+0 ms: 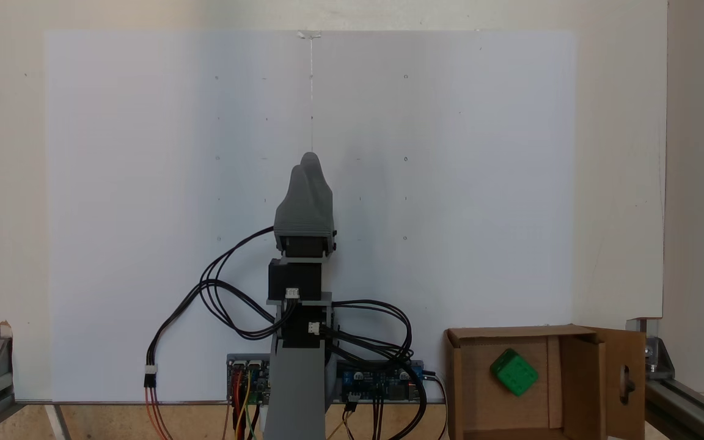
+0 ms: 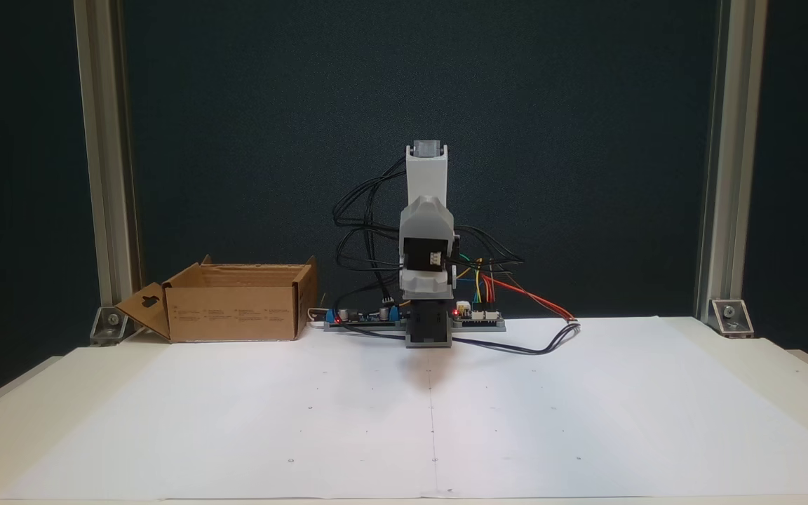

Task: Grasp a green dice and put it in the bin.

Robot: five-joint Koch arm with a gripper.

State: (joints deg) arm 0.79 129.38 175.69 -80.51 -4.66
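The green dice (image 1: 514, 371) lies tilted on the floor inside the bin (image 1: 581, 385), a brown cardboard box at the lower right of a fixed view. The same bin (image 2: 236, 310) stands at the back left of the table, one flap with a keyhole cutout folded outward; its walls hide the dice there. My grey gripper (image 1: 309, 160) points forward from the arm's base over the middle of the sheet, well left of the bin. Its two fingers stand apart, open, with nothing between them.
A white paper sheet (image 1: 144, 183) covers the table. Controller boards and looping cables (image 1: 376, 373) sit at the arm's base, next to the bin. Aluminium posts (image 2: 99, 175) with corner brackets (image 2: 730, 317) stand at the table's back corners.
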